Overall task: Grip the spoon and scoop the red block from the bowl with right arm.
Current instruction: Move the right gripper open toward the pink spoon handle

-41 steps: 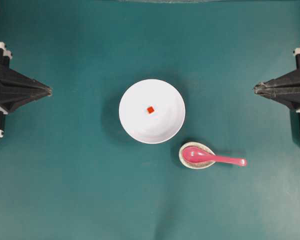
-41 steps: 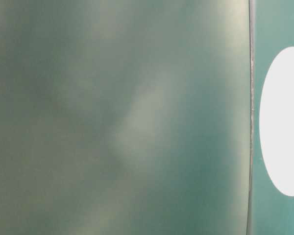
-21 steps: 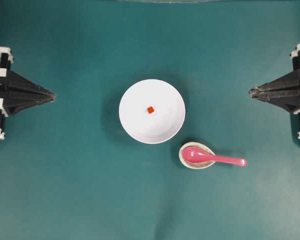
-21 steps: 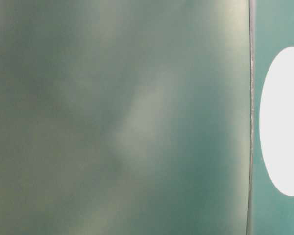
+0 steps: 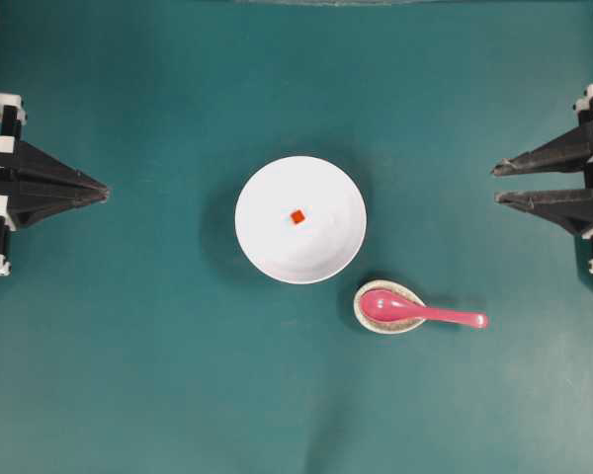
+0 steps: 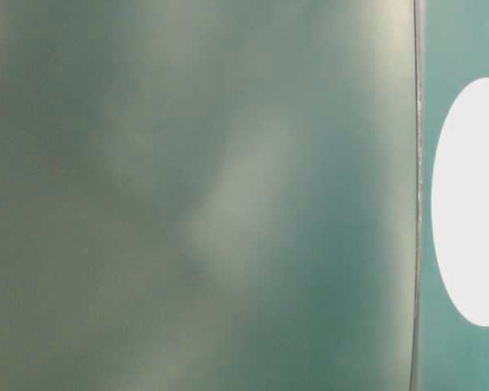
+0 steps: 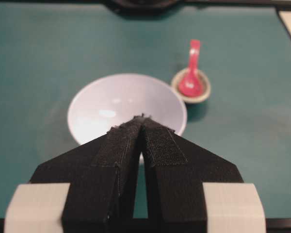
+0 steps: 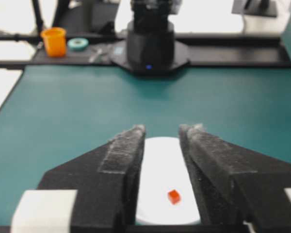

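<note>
The white bowl (image 5: 300, 219) sits near the middle of the overhead view on the green table (image 5: 158, 375), and the small red block (image 5: 297, 217) lies alone on its floor, close to the bowl's center. Just below and right of the bowl, close to its rim with a thin strip of table showing between them, is a small speckled dish (image 5: 388, 307). The pink spoon (image 5: 420, 311) rests with its scoop inside this dish, and its handle sticks out over the dish's right edge, pointing toward the right side of the frame. The left gripper (image 5: 103, 185) is at the left edge of the overhead view, well apart from the bowl, and its jaws are pressed together with nothing between them. The right gripper (image 5: 496, 184) is at the right edge, also well apart from the dishes, with its jaws partly open and nothing in them; in the right wrist view the bowl and block appear through the gap between the jaws. Bare table surrounds the bowl and dish on all sides, with broad open stretches above, below and toward both grippers. The table-level view is blurred, showing only part of the bowl at its right edge.
</note>
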Tool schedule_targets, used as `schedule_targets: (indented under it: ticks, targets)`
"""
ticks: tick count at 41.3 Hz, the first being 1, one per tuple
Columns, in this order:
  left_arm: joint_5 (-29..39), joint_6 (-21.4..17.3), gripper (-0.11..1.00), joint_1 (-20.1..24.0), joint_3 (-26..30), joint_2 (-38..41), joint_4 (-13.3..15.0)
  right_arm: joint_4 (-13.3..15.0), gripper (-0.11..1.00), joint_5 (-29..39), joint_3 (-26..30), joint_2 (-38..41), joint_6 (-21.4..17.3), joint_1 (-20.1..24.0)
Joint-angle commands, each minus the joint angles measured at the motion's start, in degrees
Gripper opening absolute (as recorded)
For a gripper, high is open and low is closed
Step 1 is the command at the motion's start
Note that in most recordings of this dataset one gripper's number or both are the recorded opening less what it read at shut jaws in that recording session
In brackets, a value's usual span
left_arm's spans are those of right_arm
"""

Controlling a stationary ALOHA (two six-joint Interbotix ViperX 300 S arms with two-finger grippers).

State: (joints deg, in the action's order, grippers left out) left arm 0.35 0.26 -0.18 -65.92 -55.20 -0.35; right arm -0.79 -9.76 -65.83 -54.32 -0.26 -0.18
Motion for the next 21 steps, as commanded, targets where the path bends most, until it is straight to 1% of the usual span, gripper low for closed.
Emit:
schedule_targets:
  ticks: [1, 6, 16, 21]
  targets:
    - [-0.3, 0.1, 0.0, -0.1, 1.5, 0.4, -0.1, -0.7, 0.44, -0.2, 1.6, 0.6, -0.1, 0.2]
    - [-0.3, 0.1, 0.0, -0.1, 1.5, 0.4, -0.1, -1.3, 0.47, 0.4, 1.6, 1.1, -0.4, 0.2]
    - [0.3, 0.3, 0.0, -0.1, 1.5, 0.4, -0.1, -3.0, 0.47, 0.8, 0.9, 3.3, -1.7, 1.0]
    - [1.1, 0.6, 0.0, -0.1, 1.5, 0.4, -0.2, -3.9, 0.47, 0.1, 0.4, 5.4, -1.7, 1.9]
